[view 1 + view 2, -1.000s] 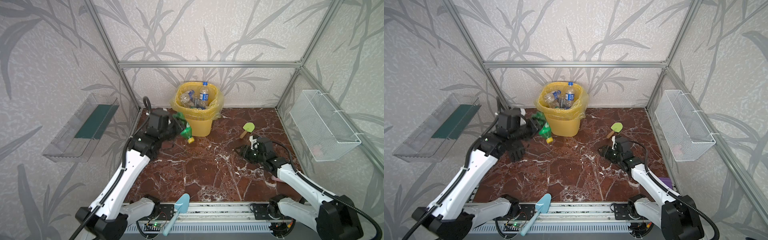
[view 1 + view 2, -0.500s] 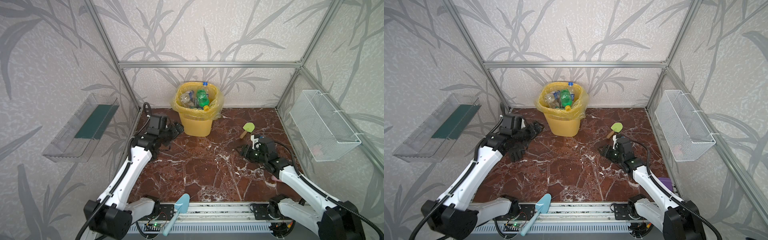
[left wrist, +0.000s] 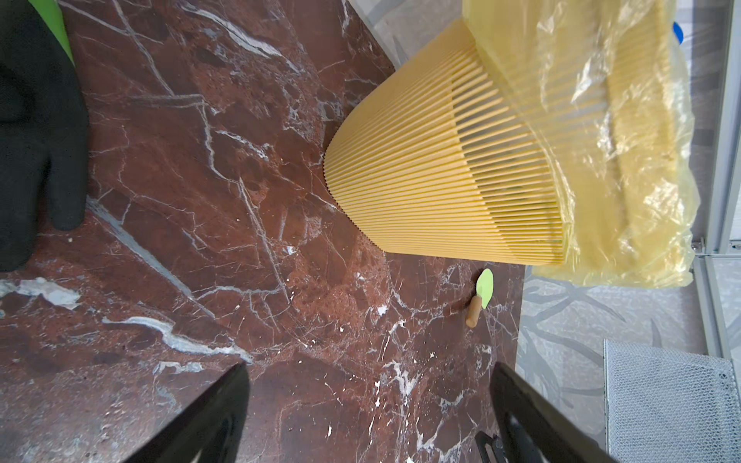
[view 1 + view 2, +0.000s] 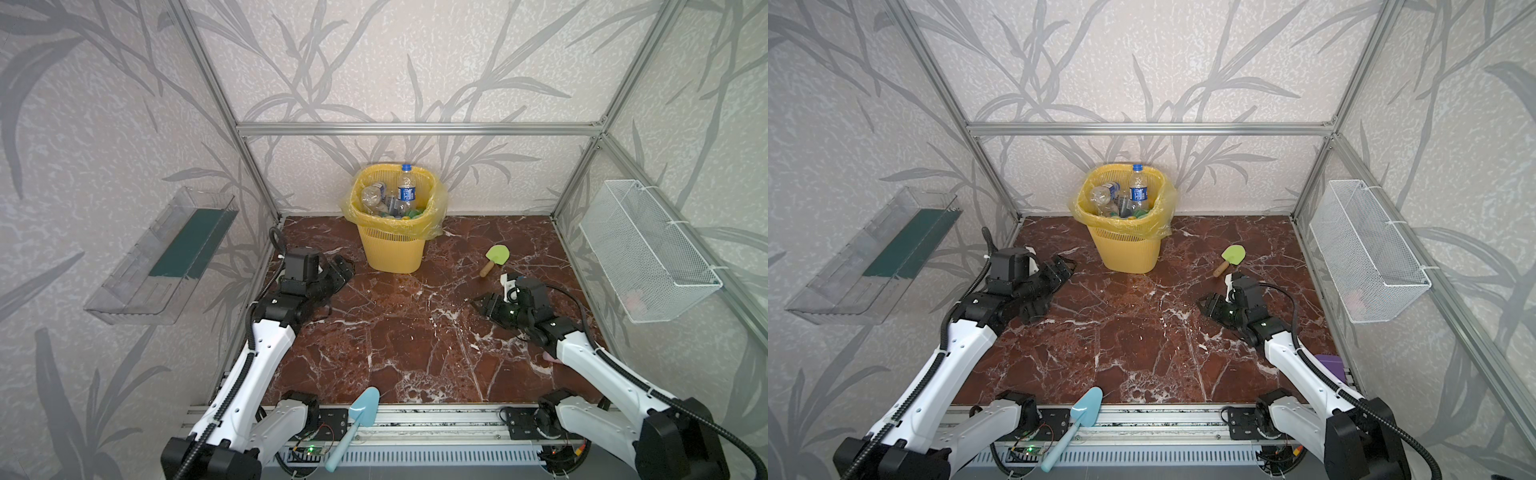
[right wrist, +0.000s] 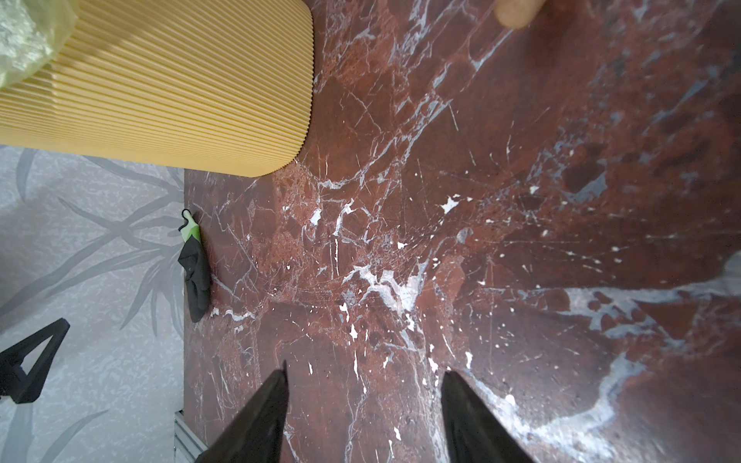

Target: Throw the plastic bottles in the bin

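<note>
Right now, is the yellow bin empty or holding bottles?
Holding bottles: several plastic bottles lie piled inside the yellow bin, and one blue-capped bottle stands cap-up near the rim.

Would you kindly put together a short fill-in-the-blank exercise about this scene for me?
1. The plastic bottles are inside the ____ bin.
2. The left claw stands open and holds ____.
3. The green paddle has a ____ handle.
4. The wire-mesh basket on the wall is ____.
Missing words: yellow; nothing; wooden; white.
</note>
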`<state>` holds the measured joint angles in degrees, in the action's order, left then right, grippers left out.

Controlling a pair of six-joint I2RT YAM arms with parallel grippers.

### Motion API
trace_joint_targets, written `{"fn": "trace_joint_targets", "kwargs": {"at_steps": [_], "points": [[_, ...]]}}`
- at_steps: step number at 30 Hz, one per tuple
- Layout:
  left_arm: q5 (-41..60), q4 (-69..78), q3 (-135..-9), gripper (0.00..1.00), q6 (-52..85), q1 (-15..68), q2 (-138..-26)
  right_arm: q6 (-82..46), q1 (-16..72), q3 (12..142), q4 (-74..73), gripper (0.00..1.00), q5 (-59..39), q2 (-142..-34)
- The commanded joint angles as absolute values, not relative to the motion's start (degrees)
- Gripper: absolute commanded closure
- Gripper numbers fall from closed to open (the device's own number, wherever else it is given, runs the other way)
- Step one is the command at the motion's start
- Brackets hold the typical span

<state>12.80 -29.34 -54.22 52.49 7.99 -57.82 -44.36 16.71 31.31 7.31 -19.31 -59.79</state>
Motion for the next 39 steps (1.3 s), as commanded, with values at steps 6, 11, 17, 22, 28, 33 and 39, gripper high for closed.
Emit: {"fn": "trace_joint_targets", "kwargs": {"at_steps": [6,11,17,22,28,33,39], "points": [[-0.1,-19.3,-52.54,0.06,47.98,4.16,-59.27,-28.0,8.53,38.3,6.66,0.31,-9.5,-62.28],[-18.11,-14.24,-47.94,0.03,42.74,3.73,-60.7,-18.08,4.92,34.42,-7.81,0.22,1.18,-64.25],[-33.84,-2.15,-37.61,0.01,36.5,3.78,-61.0,-8.02,4.57,26.11,-26.72,0.1,12.94,-68.38],[-42.52,1.36,-33.36,0.0,29.2,3.7,-62.39,-3.88,4.48,23.5,-37.16,0.06,13.44,-75.69],[-44.3,14.99,-24.62,0.0,22.49,3.62,-63.95,-1.96,3.69,16.65,-59.87,0.05,7.92,-86.2],[-40.1,33.07,-19.93,0.0,14.2,3.25,-71.5,-0.15,3.76,15.09,-65.67,0.07,3.48,-89.65],[-28.86,47.91,-20.59,0.0,8.18,1.71,-82.28,0.4,3.73,19.2,-59.47,0.05,2.15,-90.25]]}}
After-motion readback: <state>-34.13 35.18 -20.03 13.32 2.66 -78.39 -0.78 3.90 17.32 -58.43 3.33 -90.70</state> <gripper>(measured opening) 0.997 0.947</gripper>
